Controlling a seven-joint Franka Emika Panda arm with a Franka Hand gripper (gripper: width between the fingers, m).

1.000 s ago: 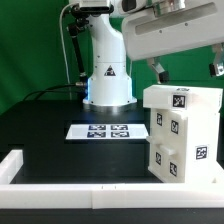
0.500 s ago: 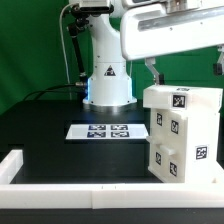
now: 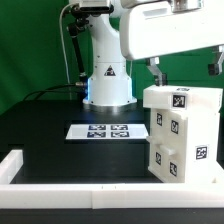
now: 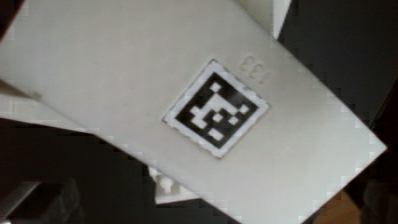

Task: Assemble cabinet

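We see the cabinet (image 3: 183, 133) standing upright on the black counter (image 3: 50, 130), at the exterior view's right, just beside the marker board (image 3: 103, 131). Our gripper (image 3: 183, 72) hangs above it; it is fully open.

Arm base (image 3: 108, 78) is sitting upright at the back of the table. The wrist housing (image 3: 170, 35) is hanging across the top on the exterior view's right. Two dark pincer fingers (image 3: 153, 70) are pointing down; they are spread wide apart.
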